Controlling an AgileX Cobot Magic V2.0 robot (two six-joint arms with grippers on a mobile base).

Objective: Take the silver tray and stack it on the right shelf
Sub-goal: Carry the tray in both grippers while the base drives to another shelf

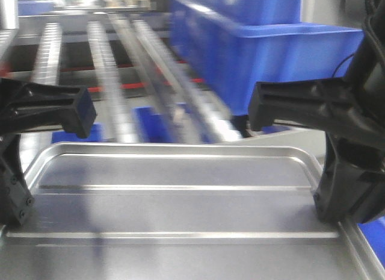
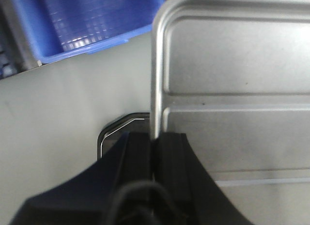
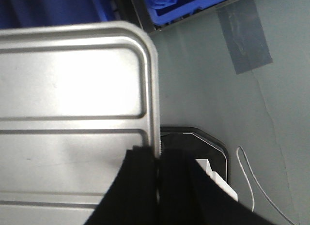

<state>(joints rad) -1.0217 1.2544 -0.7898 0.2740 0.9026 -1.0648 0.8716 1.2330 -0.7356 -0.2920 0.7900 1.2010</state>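
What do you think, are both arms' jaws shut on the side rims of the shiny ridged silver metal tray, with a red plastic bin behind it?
Not quite: the plastic bin is blue, not red, as the front-facing view shows. The rest holds: the left gripper and right gripper have their jaws shut on the side rims of the shiny ridged silver metal tray.

Front view low, close, looking forward over silver tray (image 1: 180, 211); 2 wrist views close above its rims.
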